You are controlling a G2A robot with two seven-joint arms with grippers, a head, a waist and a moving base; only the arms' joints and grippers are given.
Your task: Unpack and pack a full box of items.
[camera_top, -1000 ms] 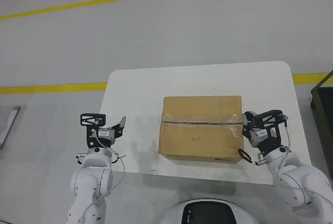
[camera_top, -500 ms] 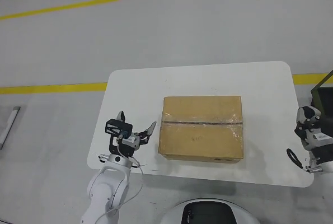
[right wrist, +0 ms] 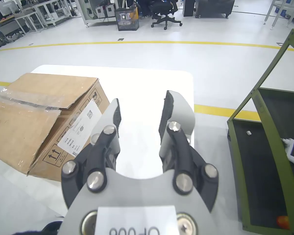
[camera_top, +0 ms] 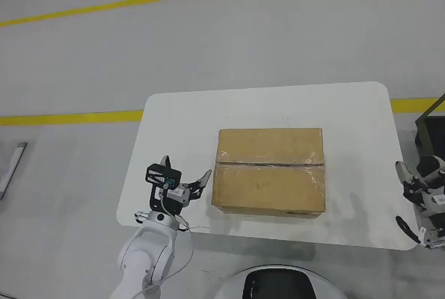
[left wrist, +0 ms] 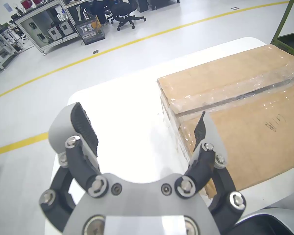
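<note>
Top view: a taped cardboard box [camera_top: 270, 171] sits mid-way on the bench [camera_top: 185, 119], flaps shut, contents hidden. The left hand [left wrist: 139, 110], wide open and empty, is just beside the box's left end. The right hand [right wrist: 142, 97], partly open and empty, hangs off the bench's right edge near a green cart [right wrist: 267, 123] holding a white object [right wrist: 291, 151].

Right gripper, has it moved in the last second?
No. The right gripper had already pulled away from the right end of the cardboard box and now sits at the right edge of the table.
</note>
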